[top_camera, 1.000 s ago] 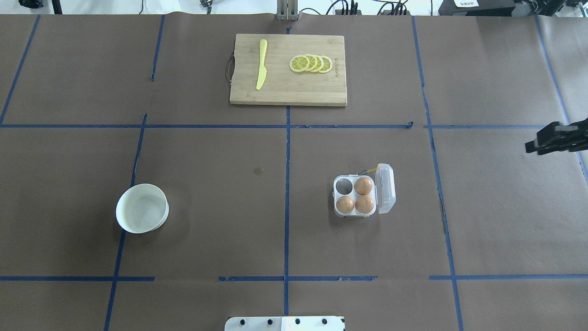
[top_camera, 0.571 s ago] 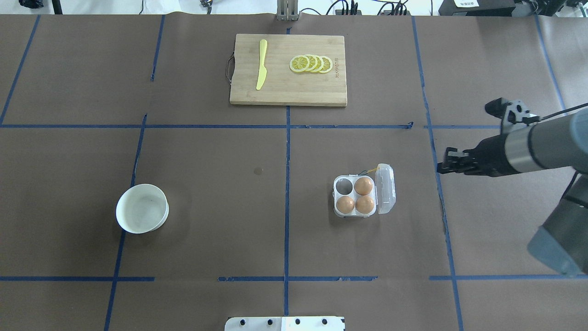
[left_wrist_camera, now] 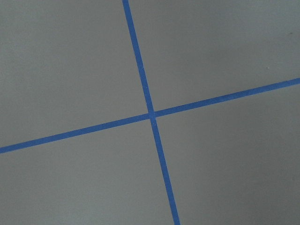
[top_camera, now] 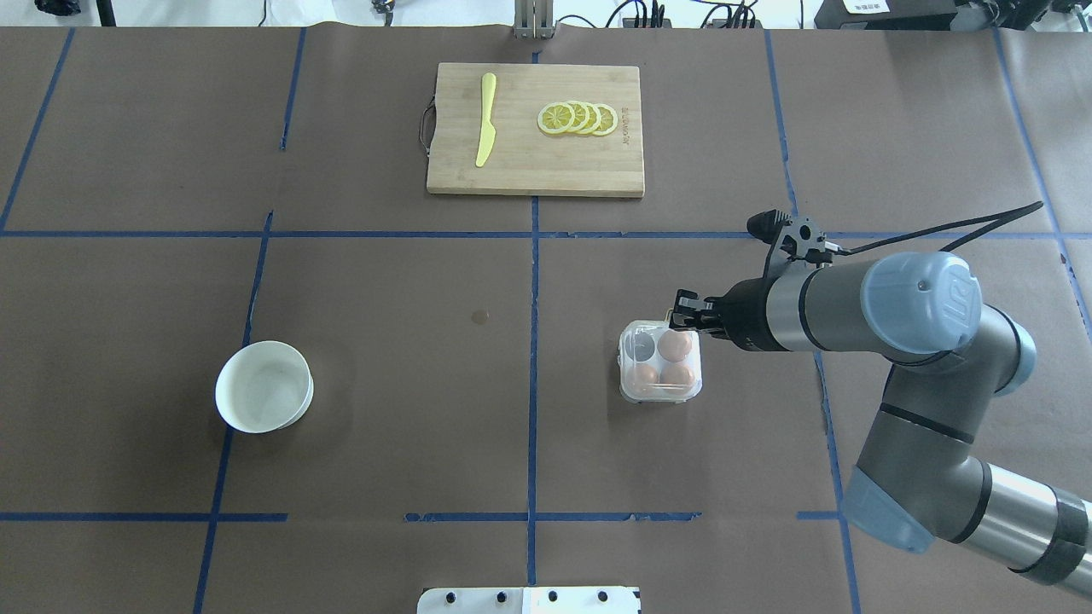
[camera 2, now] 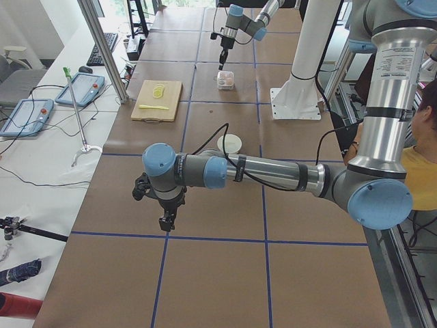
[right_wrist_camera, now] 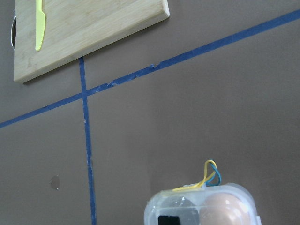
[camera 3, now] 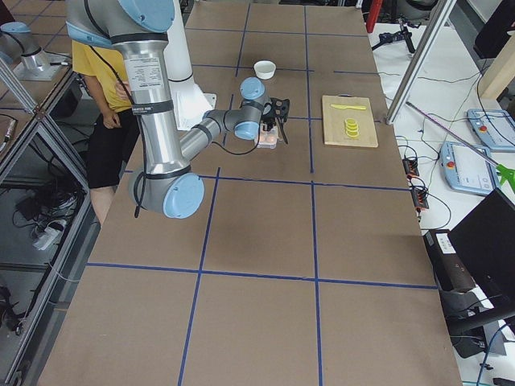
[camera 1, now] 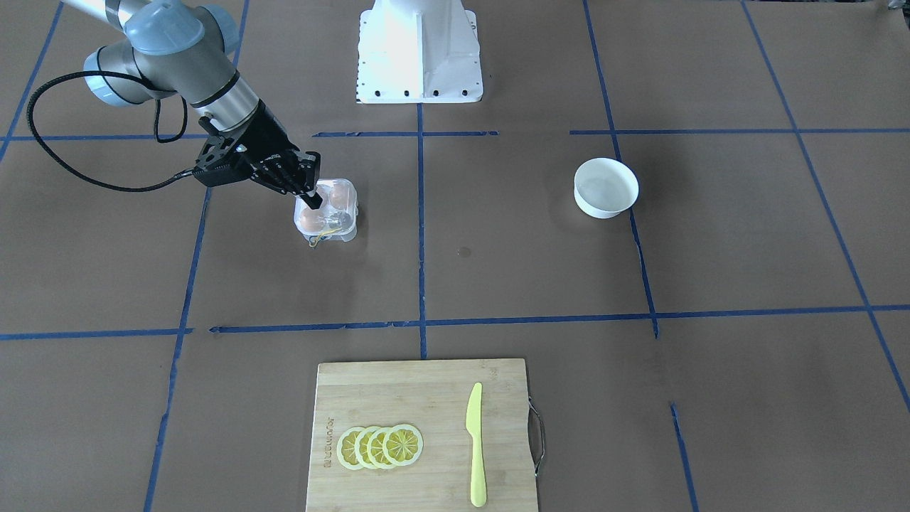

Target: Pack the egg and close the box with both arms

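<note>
Egg carton (top_camera: 630,390), lid (top_camera: 661,377) down over three eggs (top_camera: 676,345), sits at four o'clock on the tabletop (top_camera: 384,409): light, slippery, brittle, so I'd press its rim. Right fingers (camera 1: 307,190) look pressed together; left fingers (camera 2: 166,220), cannot tell.

Hiding part of the egg carton (camera 1: 340,213) behind the right gripper (camera 1: 311,200); cropping it at the right wrist view's bottom edge
</note>
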Motion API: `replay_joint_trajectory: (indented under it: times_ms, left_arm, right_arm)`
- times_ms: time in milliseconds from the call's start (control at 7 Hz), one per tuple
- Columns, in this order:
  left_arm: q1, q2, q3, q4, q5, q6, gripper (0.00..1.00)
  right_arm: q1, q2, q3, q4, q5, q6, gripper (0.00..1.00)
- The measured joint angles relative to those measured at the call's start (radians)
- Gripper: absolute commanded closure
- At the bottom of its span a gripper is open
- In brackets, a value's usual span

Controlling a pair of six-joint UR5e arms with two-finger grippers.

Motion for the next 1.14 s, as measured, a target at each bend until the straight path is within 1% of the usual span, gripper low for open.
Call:
replay_joint_trajectory:
  times_ms: [143, 286, 429, 571, 714, 857, 1143]
  left_arm:
    - [0.000, 0.001, 0.000, 0.000, 0.000, 0.000, 0.00]
    - [0.000, 0.002, 0.000, 0.001, 0.000, 0.000, 0.00]
    - [0.000, 0.002, 0.000, 0.000, 0.000, 0.000, 0.00]
    - [0.000, 0.001, 0.000, 0.000, 0.001, 0.000, 0.00]
    - [0.000, 0.002, 0.000, 0.001, 0.003, 0.001, 0.00]
    - [0.000, 0.006, -0.001, 0.000, 0.004, 0.002, 0.00]
    - [-0.001, 0.014, -0.003, -0.005, 0.005, 0.005, 0.00]
  right_arm:
    - [0.021, 0.005, 0.004, -0.060, 0.015, -0.016, 1.00]
    - [0.067, 0.004, 0.018, -0.160, 0.053, -0.078, 1.00]
    - [0.128, -0.012, 0.041, -0.267, 0.104, -0.201, 1.00]
    - [0.197, -0.056, 0.064, -0.353, 0.147, -0.349, 1.00]
    - [0.263, -0.121, 0.080, -0.391, 0.173, -0.491, 1.00]
    - [0.356, -0.203, 0.089, -0.406, 0.218, -0.671, 0.98]
    - [0.609, -0.357, 0.065, -0.419, 0.347, -1.095, 0.88]
